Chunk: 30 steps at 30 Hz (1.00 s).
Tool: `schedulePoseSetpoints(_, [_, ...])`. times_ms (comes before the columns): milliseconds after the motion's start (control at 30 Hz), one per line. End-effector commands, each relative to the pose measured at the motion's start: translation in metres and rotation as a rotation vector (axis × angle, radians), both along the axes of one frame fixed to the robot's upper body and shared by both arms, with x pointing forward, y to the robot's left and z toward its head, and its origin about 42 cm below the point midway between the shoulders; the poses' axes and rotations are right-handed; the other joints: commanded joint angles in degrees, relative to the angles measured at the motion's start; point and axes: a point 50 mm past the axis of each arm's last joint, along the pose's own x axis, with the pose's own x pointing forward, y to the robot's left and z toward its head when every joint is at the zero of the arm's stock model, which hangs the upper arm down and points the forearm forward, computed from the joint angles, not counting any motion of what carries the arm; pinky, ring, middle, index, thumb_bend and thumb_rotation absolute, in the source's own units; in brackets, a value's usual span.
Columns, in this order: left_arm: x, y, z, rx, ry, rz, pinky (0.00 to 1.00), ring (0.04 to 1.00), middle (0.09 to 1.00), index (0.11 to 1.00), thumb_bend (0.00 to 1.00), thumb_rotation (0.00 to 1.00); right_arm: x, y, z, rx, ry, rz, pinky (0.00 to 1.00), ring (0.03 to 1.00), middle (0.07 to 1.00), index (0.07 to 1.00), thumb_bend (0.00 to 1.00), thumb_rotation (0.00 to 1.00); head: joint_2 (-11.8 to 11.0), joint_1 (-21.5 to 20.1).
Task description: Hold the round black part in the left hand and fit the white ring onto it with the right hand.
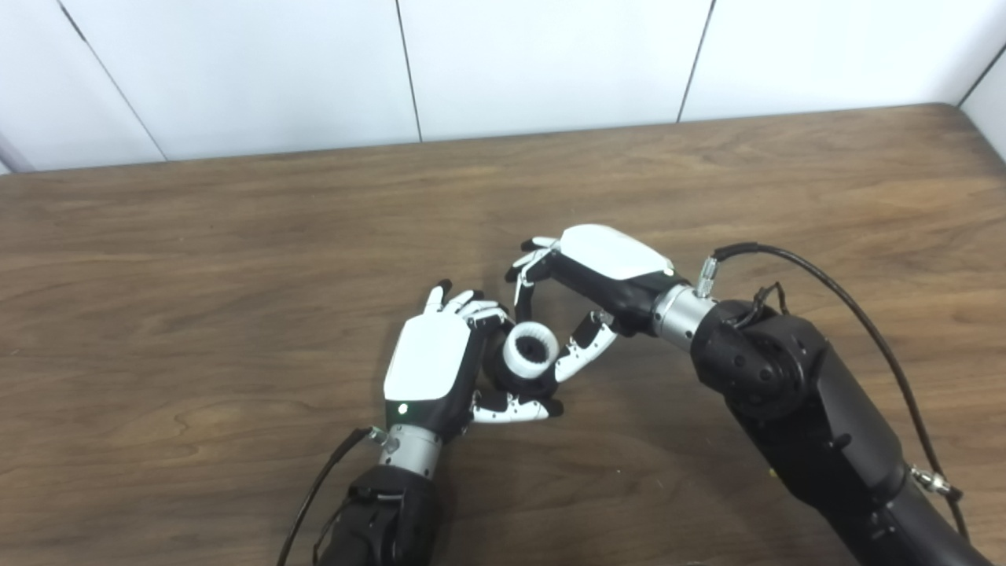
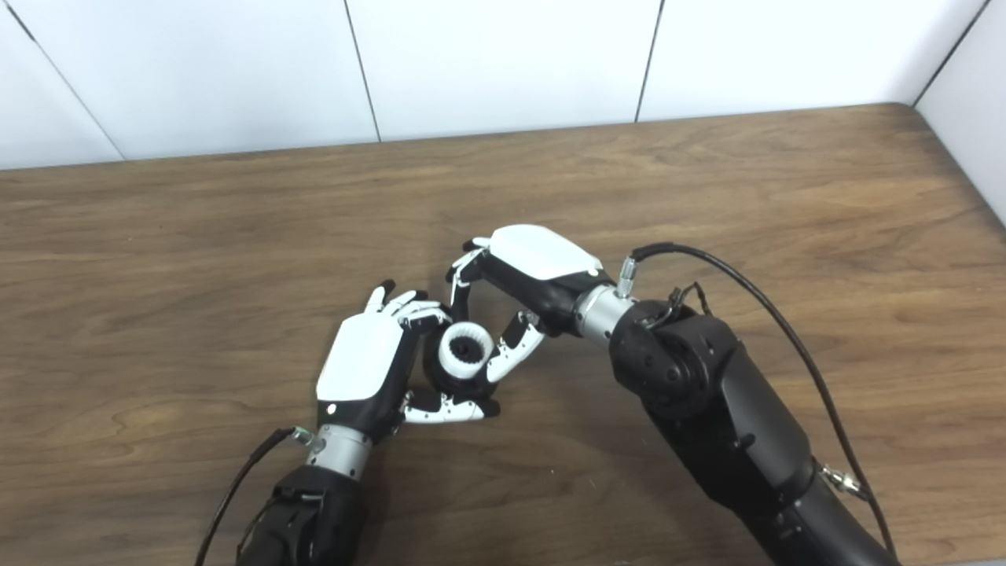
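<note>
My left hand is shut on the round black part, with its thumb under the part and its fingers curled around the far side. The white ring sits on top of the black part, its toothed bore facing up. My right hand reaches in from the right with its fingers spread. Its thumb lies against the ring's right side, while its index finger comes down onto the ring's far edge. Most of the black part is hidden by the ring and my left hand.
The work sits just above a brown wooden table near its middle. A white panelled wall runs along the far edge. A black cable loops over my right forearm.
</note>
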Motion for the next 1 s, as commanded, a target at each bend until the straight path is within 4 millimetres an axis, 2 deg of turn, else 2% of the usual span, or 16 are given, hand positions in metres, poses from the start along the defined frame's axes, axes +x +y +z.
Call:
schedulePoseSetpoints(0, [-0.0009,-0.0078,0.0012,0.009,0.003,-0.033,1.0,0.876,0.747,0.481,0.52,0.06,0.0014,0.0035,0.0118,0.015,-0.069,0.018,0.88,0.942,0.81,0.484,0.52,0.13,0.0,0.0])
schedulePoseSetpoints(867, [-0.0004,-0.0074,0.0015,0.015,0.009,-0.035,1.0,0.881,0.751,0.481,0.53,0.06,0.0065,-0.004,0.0107,-0.022,-0.068,0.011,0.85,0.937,0.819,0.493,0.52,0.15,0.3,-0.2])
schedulePoseSetpoints(900, [-0.0003,-0.0075,0.0016,0.016,0.007,-0.035,1.0,0.88,0.751,0.481,0.52,0.06,0.0066,-0.0044,0.0113,-0.026,-0.071,0.011,0.85,0.936,0.823,0.563,0.71,0.21,0.3,-0.2])
schedulePoseSetpoints(933, [-0.0001,-0.0077,0.0017,0.015,0.008,-0.035,1.0,0.878,0.749,0.481,0.52,0.06,0.0066,-0.0047,0.012,-0.029,-0.074,0.011,0.85,0.934,0.83,0.623,0.83,0.25,0.4,-0.3])
schedulePoseSetpoints(967, [-0.0001,-0.0078,0.0018,0.013,0.009,-0.035,1.0,0.877,0.749,0.481,0.52,0.06,0.0066,-0.0048,0.0127,-0.031,-0.077,0.012,0.85,0.932,0.836,0.658,0.89,0.27,0.4,-0.3])
